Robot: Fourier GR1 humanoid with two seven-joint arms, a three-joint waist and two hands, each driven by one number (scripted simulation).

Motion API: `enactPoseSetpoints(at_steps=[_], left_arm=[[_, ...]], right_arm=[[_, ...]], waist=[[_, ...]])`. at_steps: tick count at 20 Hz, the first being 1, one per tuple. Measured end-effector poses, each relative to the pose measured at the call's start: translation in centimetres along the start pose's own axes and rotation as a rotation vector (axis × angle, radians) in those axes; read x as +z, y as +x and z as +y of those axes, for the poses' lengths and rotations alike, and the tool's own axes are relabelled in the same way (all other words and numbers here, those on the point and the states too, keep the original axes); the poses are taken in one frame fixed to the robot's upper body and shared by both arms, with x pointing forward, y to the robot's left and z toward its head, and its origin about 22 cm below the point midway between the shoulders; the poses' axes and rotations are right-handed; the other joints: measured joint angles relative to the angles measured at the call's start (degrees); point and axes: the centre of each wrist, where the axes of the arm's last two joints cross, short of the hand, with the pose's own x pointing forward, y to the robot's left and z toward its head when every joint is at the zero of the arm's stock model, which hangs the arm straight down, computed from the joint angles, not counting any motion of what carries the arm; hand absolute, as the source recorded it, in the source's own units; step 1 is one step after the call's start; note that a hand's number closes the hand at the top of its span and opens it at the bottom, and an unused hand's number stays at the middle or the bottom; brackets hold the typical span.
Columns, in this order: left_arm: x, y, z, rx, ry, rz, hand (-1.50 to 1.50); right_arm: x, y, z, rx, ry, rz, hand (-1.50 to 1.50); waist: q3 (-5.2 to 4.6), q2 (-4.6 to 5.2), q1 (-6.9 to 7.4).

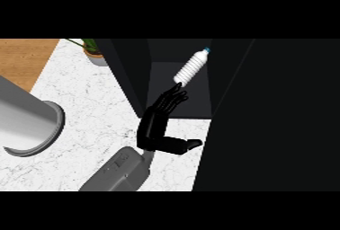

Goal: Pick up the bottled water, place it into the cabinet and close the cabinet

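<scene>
white bottle (191, 67) in cabinet (179, 96), touching hand (154, 126) fingertips.

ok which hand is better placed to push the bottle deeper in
Left, likely: the left hand is at the open cabinet with straight fingers by the bottle; the right hand isn't in view.

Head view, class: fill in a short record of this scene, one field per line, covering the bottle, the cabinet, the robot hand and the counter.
bottle: bottled water, white with blue cap, lying inside the cabinet
cabinet: dark cabinet, door open
robot hand: one robot hand, fingers straight, tips at the bottle's base; which side cannot be told
counter: white marble counter
other items: potted plant at the back, grey round vessel at left
</scene>
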Motion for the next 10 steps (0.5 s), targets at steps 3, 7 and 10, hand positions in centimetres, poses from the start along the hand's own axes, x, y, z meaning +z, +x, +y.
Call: enactPoseSetpoints(at_steps=[3, 7, 10], left_arm=[[3.6, 0.5, 1.3, -0.002, 0.039, -0.004, -1.50], [8.2, 1.7, 3.6, -0.011, 0.085, -0.014, -1.50], [10.9, 3.0, 5.0, -0.005, 0.092, -0.027, -1.50]], right_arm=[[0.0, 0.0, 0.2, 0.001, -0.006, -0.002, -1.50], [0.2, 0.2, 0.0, 0.000, 0.050, 0.023, 1.50], [0.2, 0.2, -0.2, -0.018, 0.166, 0.051, 1.50]], waist=[[-0.01, 0.01, 0.55], [-0.04, 0.13, 0.96], [-0.10, 0.17, 1.39]])
